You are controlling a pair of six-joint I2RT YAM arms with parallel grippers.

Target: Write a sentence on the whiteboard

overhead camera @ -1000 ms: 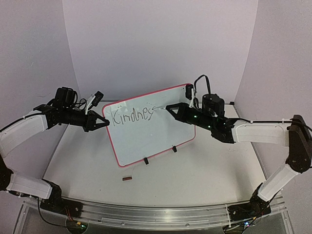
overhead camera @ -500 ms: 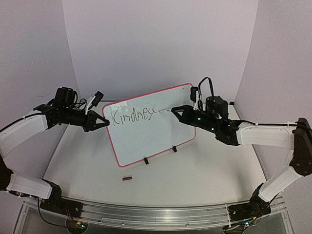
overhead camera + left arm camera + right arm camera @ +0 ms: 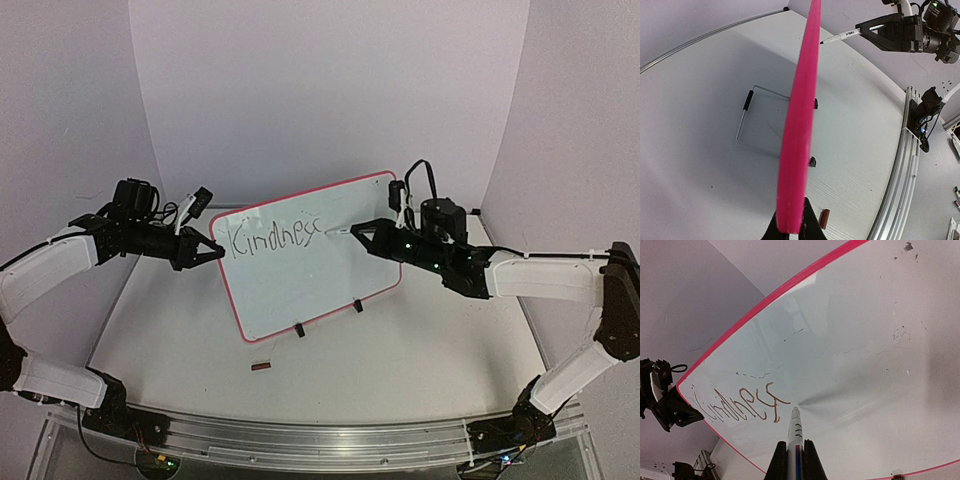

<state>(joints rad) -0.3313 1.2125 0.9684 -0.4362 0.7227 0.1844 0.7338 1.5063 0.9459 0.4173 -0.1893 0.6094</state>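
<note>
The whiteboard stands tilted on two black clip feet, red rimmed. The sentence reads "Kindnes" and the upper curve of a last "s" in dark marker along its upper left; it also shows in the right wrist view. My left gripper is shut on the board's left rim, seen edge-on in the left wrist view. My right gripper is shut on a white marker, whose tip sits at the board just right of the last letter. The marker also shows in the left wrist view.
A small dark red cap lies on the table in front of the board, also in the left wrist view. A metal rail runs along the near edge. The board's wire stand rests behind it.
The right gripper moved right along the board with the marker, and the upper curve of the final "s" of "Kindness" has appeared. In the last half second it barely moved. The left arm has not moved.
</note>
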